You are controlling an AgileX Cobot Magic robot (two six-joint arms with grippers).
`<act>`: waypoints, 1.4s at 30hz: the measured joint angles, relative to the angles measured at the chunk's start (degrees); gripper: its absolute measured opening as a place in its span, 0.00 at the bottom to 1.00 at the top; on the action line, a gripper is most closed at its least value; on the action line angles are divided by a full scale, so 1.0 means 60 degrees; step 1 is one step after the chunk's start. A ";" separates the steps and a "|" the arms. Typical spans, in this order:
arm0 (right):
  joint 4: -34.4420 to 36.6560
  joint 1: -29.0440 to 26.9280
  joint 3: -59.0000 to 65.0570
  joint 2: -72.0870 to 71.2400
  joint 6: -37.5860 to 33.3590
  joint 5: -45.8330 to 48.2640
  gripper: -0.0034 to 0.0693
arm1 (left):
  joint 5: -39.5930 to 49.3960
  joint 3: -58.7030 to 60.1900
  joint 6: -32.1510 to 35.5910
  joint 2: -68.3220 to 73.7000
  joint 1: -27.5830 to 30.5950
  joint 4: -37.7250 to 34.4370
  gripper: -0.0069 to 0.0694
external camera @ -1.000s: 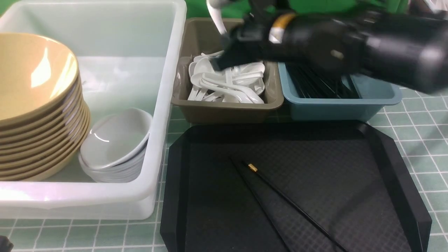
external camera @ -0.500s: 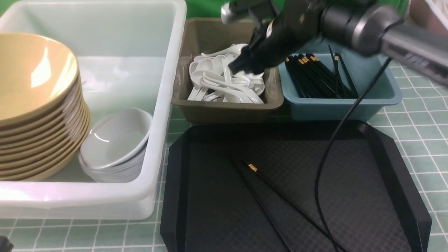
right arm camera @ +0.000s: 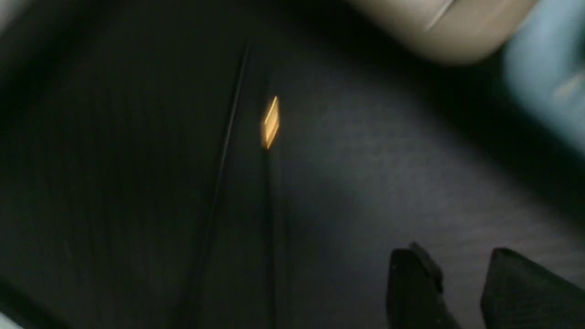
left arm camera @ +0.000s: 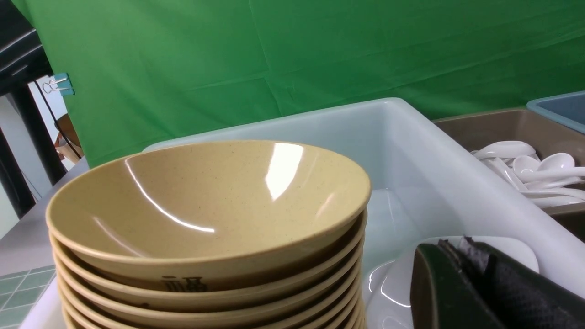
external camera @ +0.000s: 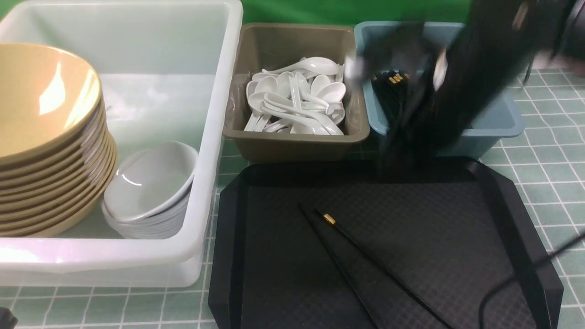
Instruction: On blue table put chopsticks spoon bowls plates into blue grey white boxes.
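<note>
Two black chopsticks (external camera: 365, 260) with a gold band lie on the black tray (external camera: 502, 219); they also show in the right wrist view (right arm camera: 270, 122). My right gripper (external camera: 397, 157), blurred, hangs over the tray's far edge in front of the blue box (external camera: 498, 123) of chopsticks. Its fingers are apart and empty in the right wrist view (right arm camera: 457, 278). The grey box (external camera: 297, 137) holds several white spoons (external camera: 297, 98). The white box (external camera: 219, 91) holds stacked tan bowls (external camera: 45, 137) and white bowls (external camera: 151, 183). My left gripper (left arm camera: 457, 256) is shut and empty beside the tan stack (left arm camera: 205, 219), in front of the white box.
The three boxes stand in a row behind and left of the tray on the green tiled tablecloth (external camera: 557, 160). A black cable (external camera: 516, 278) crosses the tray's right front corner. A green backdrop (left arm camera: 274, 55) hangs behind.
My right arm has let a white spoon go into the grey box. It has swung right over the blue box and down toward the tray's far edge. The left arm has not moved.
</note>
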 joint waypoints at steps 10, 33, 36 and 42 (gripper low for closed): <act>0.0100 0.0634 0.1626 0.1559 0.0528 -0.2172 0.41 | -0.0004 0.0000 -0.0047 0.0000 0.0000 0.0004 0.09; -0.0745 -0.0001 0.1531 -0.1561 -0.0523 -0.6280 0.15 | -0.0004 0.0000 -0.0030 0.0000 0.0000 0.0214 0.09; -0.0818 -0.0708 0.1531 -0.1408 -0.0526 -0.8211 0.15 | -0.0004 0.0000 -0.0030 0.0000 0.0000 0.0247 0.09; -0.0890 -0.2284 0.1433 0.0201 0.0852 -1.1231 0.17 | -0.0004 0.0000 -0.0030 0.0000 0.0000 0.0257 0.09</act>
